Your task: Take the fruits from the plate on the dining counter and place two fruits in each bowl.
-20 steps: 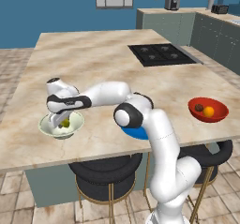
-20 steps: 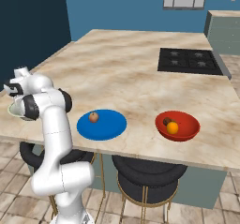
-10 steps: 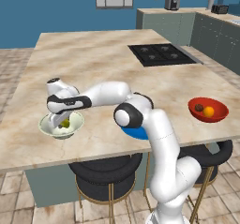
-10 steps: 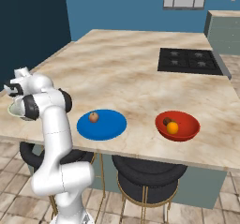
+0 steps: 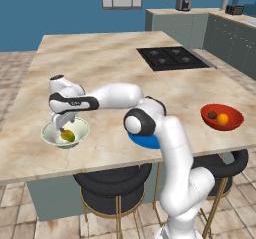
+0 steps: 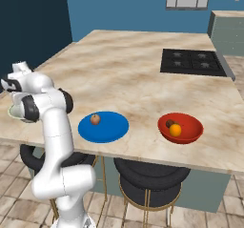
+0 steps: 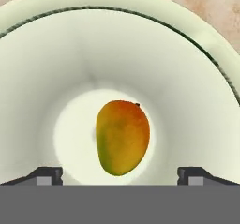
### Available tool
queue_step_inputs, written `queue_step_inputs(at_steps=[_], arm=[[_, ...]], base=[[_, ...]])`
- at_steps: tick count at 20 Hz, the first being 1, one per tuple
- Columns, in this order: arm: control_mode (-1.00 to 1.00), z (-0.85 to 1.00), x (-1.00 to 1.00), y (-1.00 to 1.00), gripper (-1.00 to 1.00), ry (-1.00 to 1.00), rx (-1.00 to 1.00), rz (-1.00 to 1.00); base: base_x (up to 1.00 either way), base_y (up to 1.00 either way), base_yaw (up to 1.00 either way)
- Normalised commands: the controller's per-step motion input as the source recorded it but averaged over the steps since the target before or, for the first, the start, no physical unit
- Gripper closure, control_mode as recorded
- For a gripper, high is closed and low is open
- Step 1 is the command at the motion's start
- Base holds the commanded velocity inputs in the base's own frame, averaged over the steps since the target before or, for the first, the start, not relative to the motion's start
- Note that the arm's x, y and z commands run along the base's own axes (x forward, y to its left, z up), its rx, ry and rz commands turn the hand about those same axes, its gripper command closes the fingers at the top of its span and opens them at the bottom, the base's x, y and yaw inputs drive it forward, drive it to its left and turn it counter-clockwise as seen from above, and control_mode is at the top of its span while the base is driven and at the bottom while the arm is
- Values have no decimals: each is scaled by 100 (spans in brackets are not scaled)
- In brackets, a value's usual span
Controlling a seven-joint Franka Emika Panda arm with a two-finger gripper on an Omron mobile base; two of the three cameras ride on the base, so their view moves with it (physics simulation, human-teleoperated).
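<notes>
My gripper [image 5: 62, 123] hangs just above the pale greenish-white bowl [image 5: 50, 133] near the dining counter's [image 5: 100, 68] front left edge. Its jaws stand open; the two fingertips [image 7: 47, 174] sit wide apart on either side of the green-yellow fruit [image 7: 123, 137], which lies free on the floor of this bowl [image 7: 187, 78]. On the blue plate [image 6: 112, 129] rests the pinkish-red apple [image 6: 95, 119]. The glossy red bowl [image 6: 190, 131] at the right holds the orange [image 6: 175, 130] and the brown fruit [image 6: 169, 123].
A black cooktop [image 5: 172, 58] is set into the far right of the counter. Dark round stools [image 5: 112, 188] stand below the front edge. My arm stretches left across the counter, above the blue plate [image 5: 145, 142].
The jaws have spread from shut to open, and the green-yellow fruit now lies loose in the pale bowl. The arm has raised the gripper a little.
</notes>
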Motion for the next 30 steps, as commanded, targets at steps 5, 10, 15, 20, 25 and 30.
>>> queue_step_inputs(at_steps=[5, 10, 15, 20, 25, 30], arm=[[-100, 41, -49, -55, -100, -4, 12, -6], [-100, 5, -79, -91, -100, -7, 15, -21], [-100, -1, -73, -100, -100, -8, 9, -26], [-100, 1, -18, -100, -100, -3, 5, -27], [-100, 15, 45, -81, -100, 3, 0, -27], [-100, 9, 61, -97, -100, 17, 0, -26]], base=[[0, 0, 0], [0, 0, 0], [0, 0, 0], [0, 0, 0], [0, 0, 0], [0, 0, 0]])
